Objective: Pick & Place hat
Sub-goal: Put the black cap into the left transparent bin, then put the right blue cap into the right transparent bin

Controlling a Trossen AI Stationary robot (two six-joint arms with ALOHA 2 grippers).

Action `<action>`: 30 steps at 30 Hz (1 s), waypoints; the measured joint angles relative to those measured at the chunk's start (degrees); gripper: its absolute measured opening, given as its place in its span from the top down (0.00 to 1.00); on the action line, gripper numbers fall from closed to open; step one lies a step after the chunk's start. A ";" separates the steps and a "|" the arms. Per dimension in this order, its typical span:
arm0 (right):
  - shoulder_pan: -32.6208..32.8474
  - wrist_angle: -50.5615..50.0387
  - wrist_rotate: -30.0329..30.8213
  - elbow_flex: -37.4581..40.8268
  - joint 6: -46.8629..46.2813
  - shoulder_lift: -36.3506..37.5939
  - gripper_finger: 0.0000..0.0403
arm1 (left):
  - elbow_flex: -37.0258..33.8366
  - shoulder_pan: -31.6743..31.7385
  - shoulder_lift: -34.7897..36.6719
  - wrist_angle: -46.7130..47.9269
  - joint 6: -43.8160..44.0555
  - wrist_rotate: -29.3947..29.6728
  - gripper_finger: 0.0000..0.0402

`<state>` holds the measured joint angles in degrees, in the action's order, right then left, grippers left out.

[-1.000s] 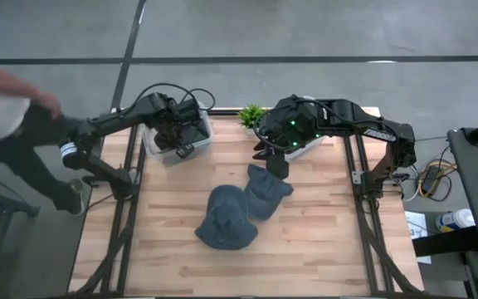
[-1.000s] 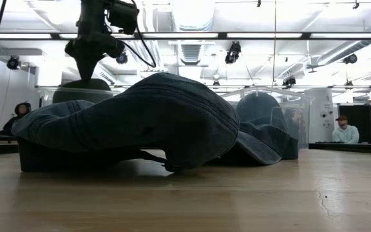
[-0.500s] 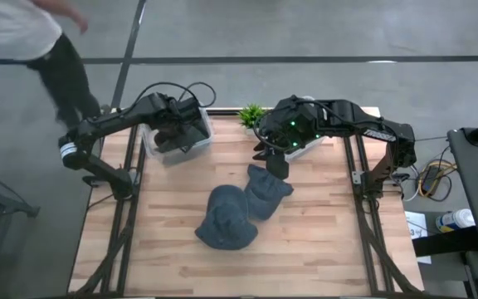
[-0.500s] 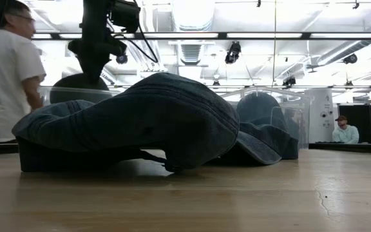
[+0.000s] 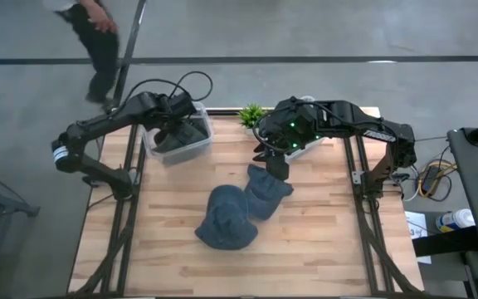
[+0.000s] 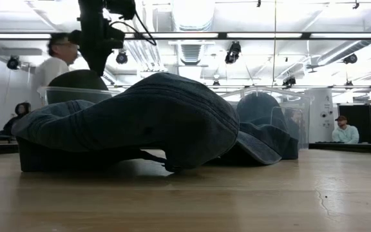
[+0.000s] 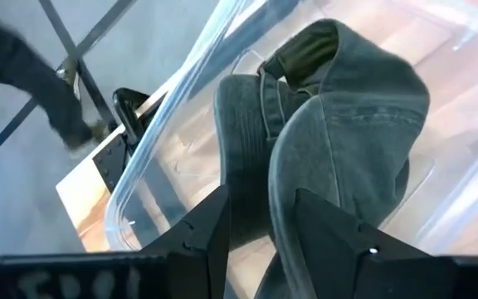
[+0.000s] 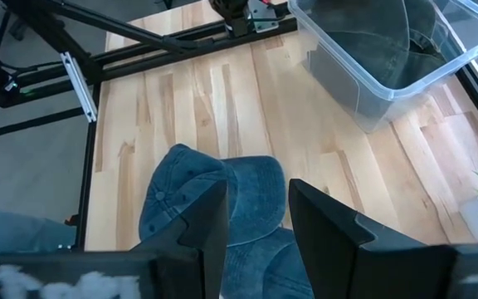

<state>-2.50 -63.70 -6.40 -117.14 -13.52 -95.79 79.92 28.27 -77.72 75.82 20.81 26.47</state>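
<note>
A dark grey-green hat (image 7: 338,141) lies in the clear bin (image 5: 160,154) at the table's far left corner. My left gripper (image 7: 260,241) hangs open just above it, with the hat beyond its fingertips. Two blue hats lie mid-table, overlapping: a large one (image 5: 225,218) nearer the front and a smaller one (image 5: 265,193) behind it. My right gripper (image 5: 276,166) stands open over the smaller hat's far edge. In the right wrist view the blue hats (image 8: 197,199) show below its fingers.
A small green plant (image 5: 251,114) stands at the far edge between the arms. A second clear bin (image 6: 269,109) sits under the right arm. A person walks past beyond the table's far left corner (image 5: 90,25). Bare wood lies along the near edge.
My left gripper has opened over the far-left bin and risen a little. The dark hat has stayed in the bin. The person behind the table has walked on.
</note>
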 joint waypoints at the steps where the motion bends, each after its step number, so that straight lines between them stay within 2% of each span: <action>1: 0.00 0.00 -0.03 0.00 0.00 0.00 0.69 | 0.29 0.00 0.35 -0.12 -0.13 0.01 0.68; 4: 0.00 -0.02 -0.06 0.00 0.00 0.00 0.69 | 1.56 0.00 1.45 -0.82 -0.99 0.14 0.68; 11: 0.00 -0.68 -0.06 0.00 0.00 0.00 0.69 | 7.55 0.09 3.95 -1.94 -0.78 4.68 0.68; 16: 0.00 -1.73 -0.03 0.00 -0.08 0.00 0.69 | 10.81 -1.98 8.32 -8.80 -0.14 4.05 0.68; 23: -0.02 -5.18 -0.01 0.00 -1.28 0.00 0.69 | 10.37 -10.28 15.67 -21.48 -1.12 3.80 0.68; 30: -0.11 -8.41 0.71 -0.02 -2.19 0.82 0.69 | 5.53 -20.46 18.31 -27.34 -1.33 4.02 0.68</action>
<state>-2.61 -72.11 -5.69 -117.16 -15.71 -94.97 85.45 7.81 -59.41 48.48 19.48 30.50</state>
